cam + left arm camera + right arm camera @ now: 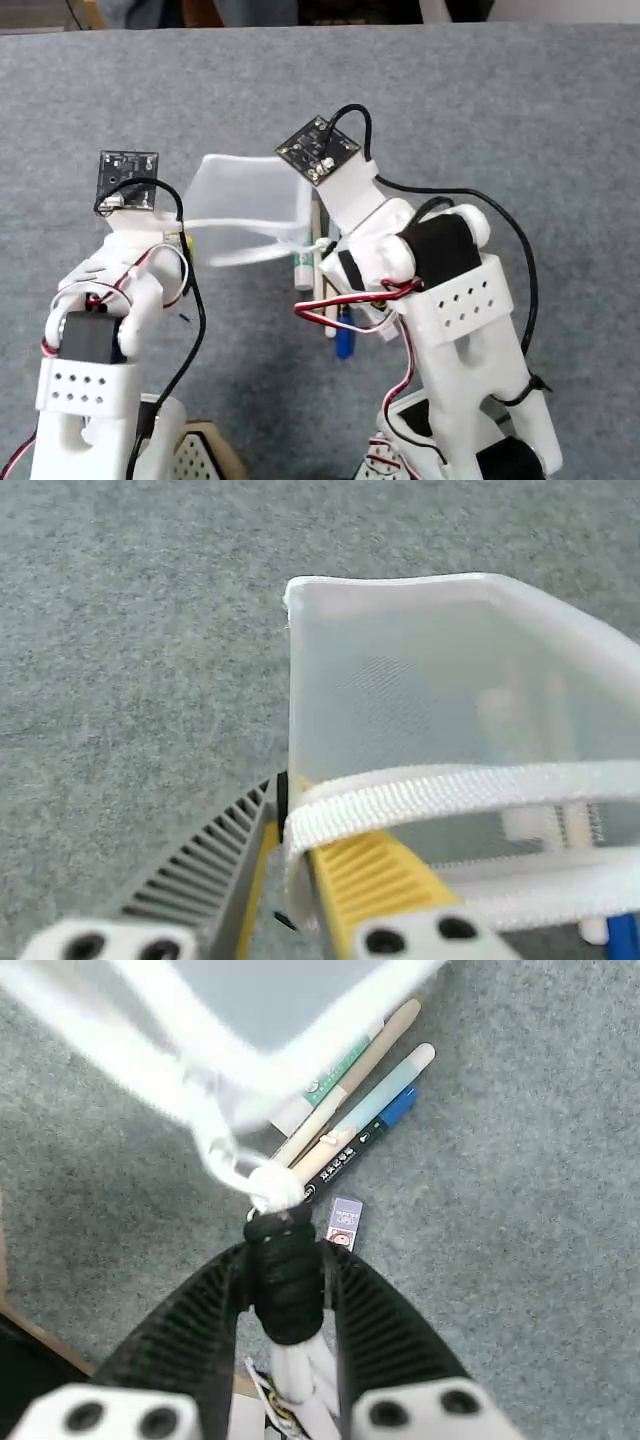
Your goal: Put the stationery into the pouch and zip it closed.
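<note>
My left tool [285,815] showed one yellow ribbed finger [370,875] and one grey finger with dark ridges. The pouch [245,205] was a translucent milky white with a fine mesh look, and its zip tape [450,792] was plain white with a woven rib. My right tool [287,1250] was ridged black, and the pull cord [285,1295] was white, with a white knot above it. The tabletop [520,110] was a speckled grey. On it lay a black pen [345,1160] with white lettering and a blue end, a pale blue pen [385,1090] with a white tip, a tan pencil [375,1050], a green-and-white stick [335,1075] and a small purple-and-white tag [345,1222].
</note>
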